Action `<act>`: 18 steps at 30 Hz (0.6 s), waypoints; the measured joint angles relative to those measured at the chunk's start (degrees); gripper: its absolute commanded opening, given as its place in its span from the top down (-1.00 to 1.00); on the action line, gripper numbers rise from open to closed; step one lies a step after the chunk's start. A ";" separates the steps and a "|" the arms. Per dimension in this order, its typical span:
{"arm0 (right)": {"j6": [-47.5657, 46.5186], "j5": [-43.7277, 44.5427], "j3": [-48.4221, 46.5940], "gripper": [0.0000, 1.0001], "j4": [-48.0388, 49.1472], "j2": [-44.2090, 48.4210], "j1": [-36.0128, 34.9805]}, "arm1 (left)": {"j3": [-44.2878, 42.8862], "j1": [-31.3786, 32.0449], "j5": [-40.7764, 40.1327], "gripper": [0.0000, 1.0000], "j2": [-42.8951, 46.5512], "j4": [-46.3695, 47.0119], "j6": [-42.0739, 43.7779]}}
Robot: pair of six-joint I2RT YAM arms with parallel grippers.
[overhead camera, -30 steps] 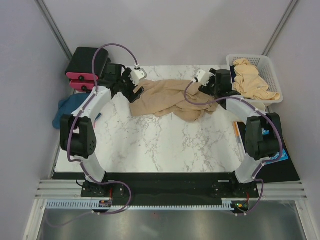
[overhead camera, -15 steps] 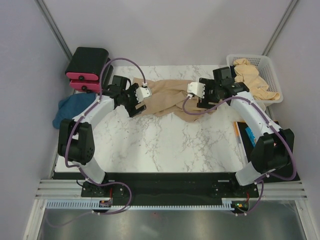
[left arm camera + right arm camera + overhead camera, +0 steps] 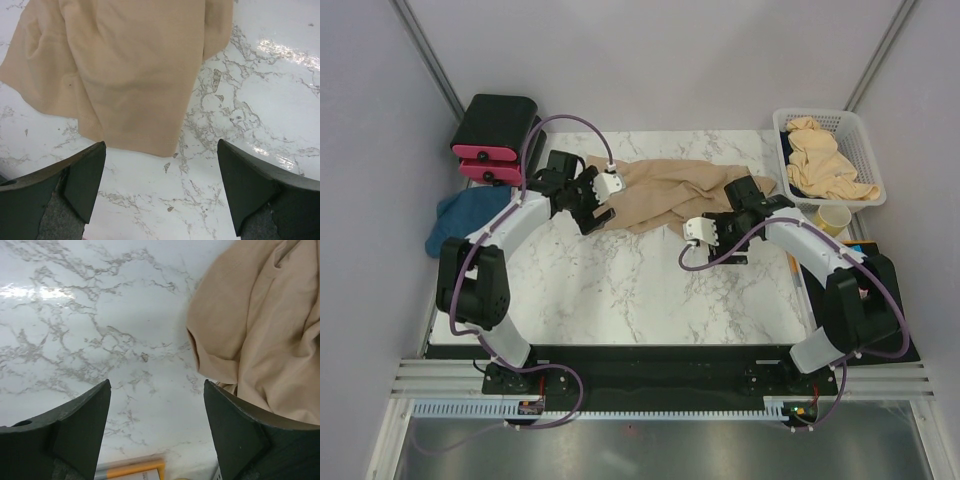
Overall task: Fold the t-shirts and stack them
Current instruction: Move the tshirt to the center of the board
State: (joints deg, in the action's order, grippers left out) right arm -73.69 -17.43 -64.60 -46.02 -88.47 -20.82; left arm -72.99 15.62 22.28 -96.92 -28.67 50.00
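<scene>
A tan t-shirt [image 3: 665, 190] lies crumpled across the far middle of the marble table [image 3: 620, 290]. My left gripper [image 3: 592, 212] hovers open over bare marble just off the shirt's near left hem. In the left wrist view the t-shirt [image 3: 130, 75] fills the top and nothing lies in the left gripper [image 3: 160, 185]. My right gripper [image 3: 728, 243] stands open above the marble near the shirt's right end. In the right wrist view the t-shirt [image 3: 260, 340] is at the right, beside the empty right gripper [image 3: 157, 425]. More tan t-shirts [image 3: 825, 165] fill the basket. A dark blue t-shirt [image 3: 460, 215] lies on the table's left edge.
The white mesh basket [image 3: 868, 135] stands at the far right corner, with a yellow cup [image 3: 833, 218] just in front of it. Black-and-pink boxes [image 3: 495, 135] sit at the far left. An orange-edged item [image 3: 792, 265] lies by the right edge, its end also showing as the orange-edged item [image 3: 135, 470].
My right gripper has pulled back from the shirt's right end toward the near side, off the cloth. The left gripper came down to the shirt's near left hem and then held still.
</scene>
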 measured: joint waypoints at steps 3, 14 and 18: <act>1.49 0.85 1.29 -0.62 5.70 -0.76 0.07 | -0.48 0.31 -1.40 -0.99 0.28 -0.42 -1.11; 4.02 1.05 1.57 -0.02 16.00 -4.55 0.37 | -0.52 1.40 -4.76 -0.99 2.60 -1.60 -1.99; 4.00 1.46 1.57 0.32 15.32 -7.17 0.37 | -0.35 1.40 -5.44 -0.99 2.91 -1.64 -2.27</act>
State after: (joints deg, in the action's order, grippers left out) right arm -69.69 -15.97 -63.02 -30.70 -95.64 -20.45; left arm -73.34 17.02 16.84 -94.02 -30.30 47.72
